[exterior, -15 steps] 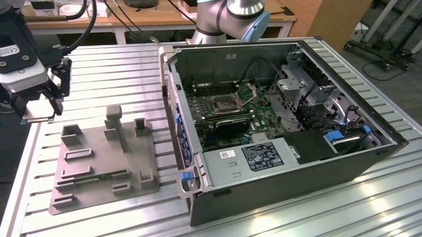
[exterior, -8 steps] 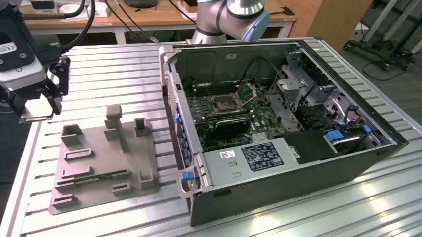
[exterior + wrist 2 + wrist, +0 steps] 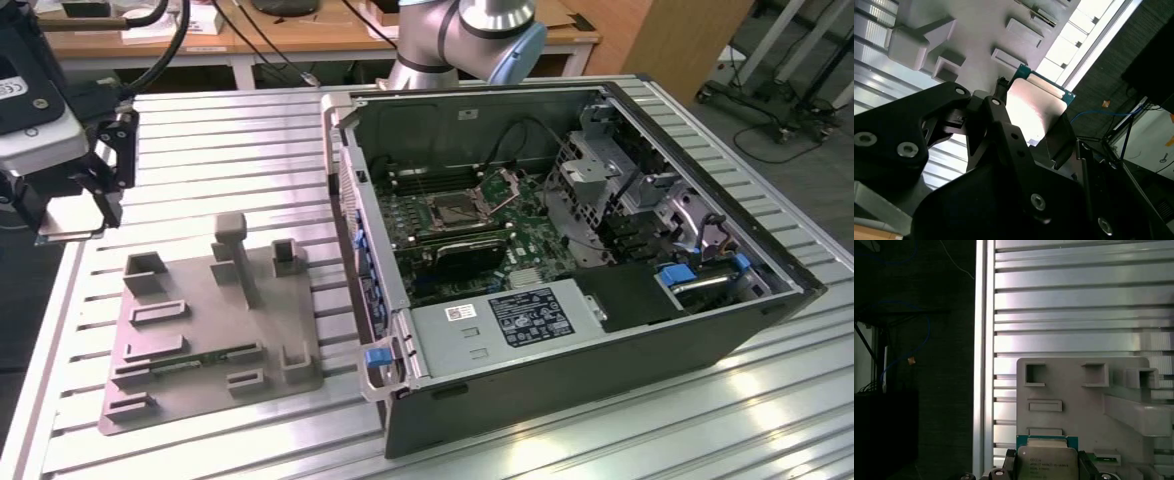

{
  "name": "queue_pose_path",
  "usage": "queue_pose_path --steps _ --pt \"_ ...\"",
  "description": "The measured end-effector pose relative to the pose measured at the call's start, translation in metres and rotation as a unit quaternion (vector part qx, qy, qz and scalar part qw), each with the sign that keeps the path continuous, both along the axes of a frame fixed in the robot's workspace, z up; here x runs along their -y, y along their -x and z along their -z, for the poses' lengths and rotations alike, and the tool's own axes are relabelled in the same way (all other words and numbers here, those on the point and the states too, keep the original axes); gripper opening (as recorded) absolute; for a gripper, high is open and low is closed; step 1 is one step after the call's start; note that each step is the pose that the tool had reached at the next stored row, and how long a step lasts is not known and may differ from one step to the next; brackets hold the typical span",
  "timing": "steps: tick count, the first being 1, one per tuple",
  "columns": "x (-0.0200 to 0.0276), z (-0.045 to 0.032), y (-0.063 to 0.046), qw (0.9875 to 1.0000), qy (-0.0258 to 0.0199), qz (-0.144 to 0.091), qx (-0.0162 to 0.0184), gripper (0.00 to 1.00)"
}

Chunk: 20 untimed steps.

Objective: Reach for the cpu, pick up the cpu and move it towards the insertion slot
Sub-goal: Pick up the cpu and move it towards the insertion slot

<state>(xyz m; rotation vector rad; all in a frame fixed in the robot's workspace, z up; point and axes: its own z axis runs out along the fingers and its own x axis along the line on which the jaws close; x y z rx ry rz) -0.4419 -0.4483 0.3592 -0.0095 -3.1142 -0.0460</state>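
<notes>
The end effector (image 3: pixel 70 205) is pinching the cpu (image 3: pixel 1036 107) by two opposite edges, raised off the worktop (image 3: pixel 200 130) just beyond the grey fixture tray (image 3: pixel 200 330). The insertion slot (image 3: pixel 454 210) sits well apart past the tray's other side. The chip looks light, stiff and thin, with a slick metal lid and probably a delicate underside, so edges are the safe hold. Square, it has no long axis; its lid faces the wrist.
</notes>
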Motion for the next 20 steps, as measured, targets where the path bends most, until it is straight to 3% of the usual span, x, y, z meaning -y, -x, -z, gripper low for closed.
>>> queue_pose_path --steps 20 --pt "0.0 -0.0204 0.0 1.0 0.0 0.0 0.0008 0.55"
